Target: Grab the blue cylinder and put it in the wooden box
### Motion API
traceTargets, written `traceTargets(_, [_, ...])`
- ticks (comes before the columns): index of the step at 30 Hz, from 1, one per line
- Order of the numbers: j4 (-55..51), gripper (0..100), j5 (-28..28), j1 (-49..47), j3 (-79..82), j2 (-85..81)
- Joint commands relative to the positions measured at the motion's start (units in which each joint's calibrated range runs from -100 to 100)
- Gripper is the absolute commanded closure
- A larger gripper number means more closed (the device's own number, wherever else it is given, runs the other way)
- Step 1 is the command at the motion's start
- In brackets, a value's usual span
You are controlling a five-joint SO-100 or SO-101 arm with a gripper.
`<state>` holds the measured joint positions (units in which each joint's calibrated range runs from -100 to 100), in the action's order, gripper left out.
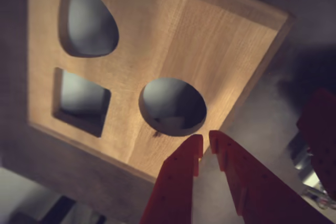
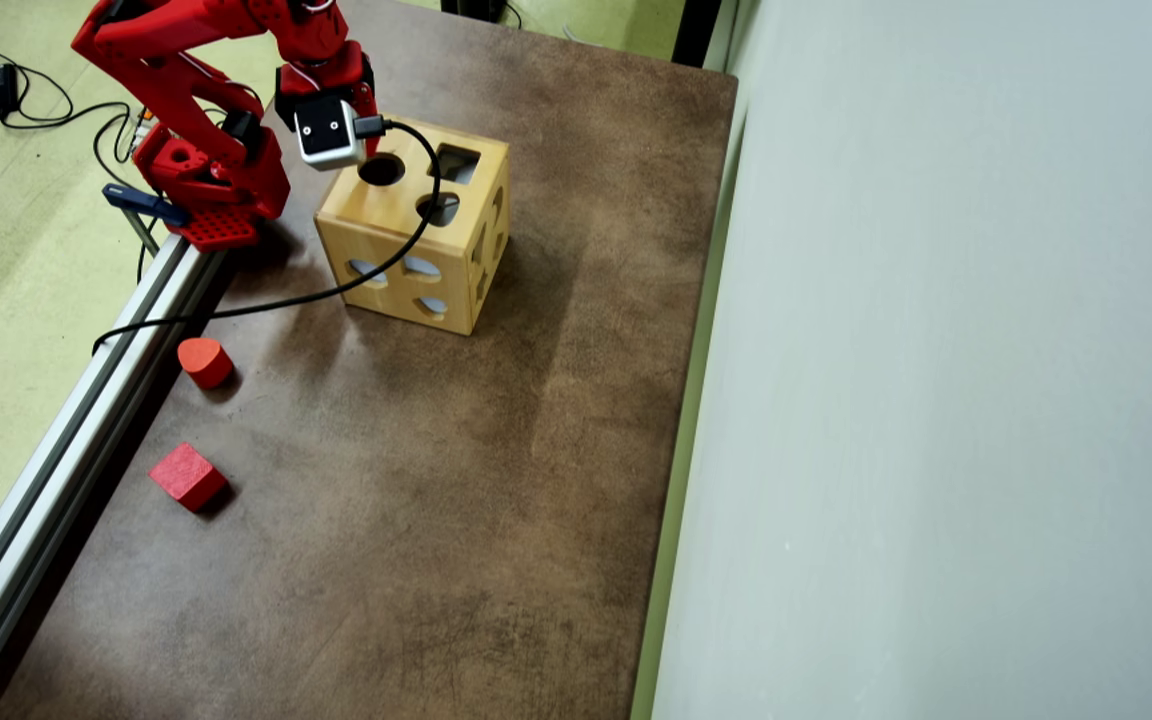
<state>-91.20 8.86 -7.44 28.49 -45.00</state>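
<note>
The wooden box (image 1: 178, 35) fills the wrist view, showing a round hole (image 1: 173, 107), a square hole and an egg-shaped hole. My gripper (image 1: 206, 140) hangs just past the box's near edge, beside the round hole. Its red fingers (image 1: 178, 182) are almost together, with only a thin slit at the tips and nothing between them. In the overhead view the box (image 2: 406, 250) stands at the table's upper left, and my wrist camera (image 2: 328, 132) covers the fingers at its top left corner. The blue cylinder is out of view in both views.
A red rounded block (image 2: 204, 360) and a red cube (image 2: 187, 476) lie near the left edge, beside an aluminium rail (image 2: 56, 450). A black cable (image 2: 266, 303) runs from the wrist across the box front. A pale wall (image 2: 936, 400) bounds the table's right side.
</note>
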Motion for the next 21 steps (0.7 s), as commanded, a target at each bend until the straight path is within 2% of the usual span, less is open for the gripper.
traceTargets(1, [-0.4, 97, -1.4, 4.5, -2.2, -7.4])
traceTargets(13, [-2.7, 97, -2.8, 18.6, -4.3, -24.8])
traceTargets(21, [-3.5, 97, -2.8, 20.1, -4.4, -36.5])
